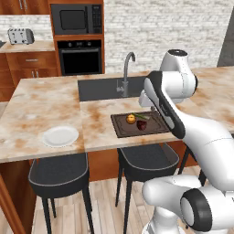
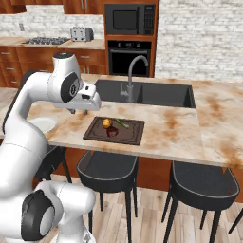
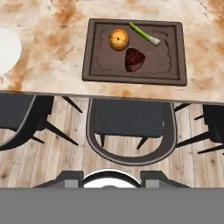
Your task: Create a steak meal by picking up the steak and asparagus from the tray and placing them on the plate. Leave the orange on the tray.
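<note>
Where tray (image 3: 176,52) lies, dark heart-shaped steak (image 3: 134,59)

Left base view: behind the arm, left side, looking forward and down, well back.
Right base view: the same from the right.
Hand view: above, nearer.
Shared: tray (image 1: 139,124) (image 2: 115,130) (image 3: 135,51) on counter (image 1: 41,109) (image 2: 166,130) (image 3: 57,48).

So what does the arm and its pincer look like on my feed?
The arm is glossy white with rounded, bulbous segments, dark grey to black bands and caps at the joints. No cables show. The pincer has small dark grey finger tips.
</note>
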Robot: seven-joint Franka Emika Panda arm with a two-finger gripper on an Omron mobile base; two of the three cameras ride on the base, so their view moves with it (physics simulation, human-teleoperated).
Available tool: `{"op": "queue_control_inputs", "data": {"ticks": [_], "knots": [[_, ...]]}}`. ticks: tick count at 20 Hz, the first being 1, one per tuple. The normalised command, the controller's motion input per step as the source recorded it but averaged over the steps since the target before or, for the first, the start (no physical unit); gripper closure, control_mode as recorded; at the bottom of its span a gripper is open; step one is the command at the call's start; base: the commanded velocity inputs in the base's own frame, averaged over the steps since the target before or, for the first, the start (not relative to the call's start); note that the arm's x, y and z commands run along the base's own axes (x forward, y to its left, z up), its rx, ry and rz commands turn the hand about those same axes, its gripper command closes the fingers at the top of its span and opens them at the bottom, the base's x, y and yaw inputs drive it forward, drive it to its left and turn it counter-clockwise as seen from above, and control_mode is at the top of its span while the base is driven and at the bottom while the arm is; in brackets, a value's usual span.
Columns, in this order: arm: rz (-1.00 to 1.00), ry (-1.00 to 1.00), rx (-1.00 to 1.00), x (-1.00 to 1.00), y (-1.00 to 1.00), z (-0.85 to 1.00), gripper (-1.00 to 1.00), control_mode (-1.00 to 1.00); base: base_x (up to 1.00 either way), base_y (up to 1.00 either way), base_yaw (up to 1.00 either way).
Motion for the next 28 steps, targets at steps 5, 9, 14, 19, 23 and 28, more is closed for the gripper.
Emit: {"op": "queue_control_inputs", "data": {"ticks": [5, 9, 14, 19, 23, 28], "knots": [[0.0, 0.01, 0.0, 0.05, -0.15, -0.31, -1.0, -1.0, 0.0, 0.0, 0.0], [-0.05, 0.03, 0.0, 0.22, -0.6, -0.72, -1.0, -1.0, 0.0, 0.0, 0.0], [-0.09, 0.15, 0.0, 0.63, -0.23, -0.63, -1.0, -1.0, 0.0, 0.0, 0.0], [-0.03, 0.13, 0.0, 0.74, 0.0, -0.6, -1.0, -1.0, 0.0, 0.0, 0.0], [-0.02, 0.06, 0.0, 0.49, 0.0, -0.54, -1.0, -1.0, 0.0, 0.0, 0.0], [-0.01, 0.03, 0.0, 0.44, 0.0, -0.51, -1.0, -1.0, 0.0, 0.0, 0.0]]}}
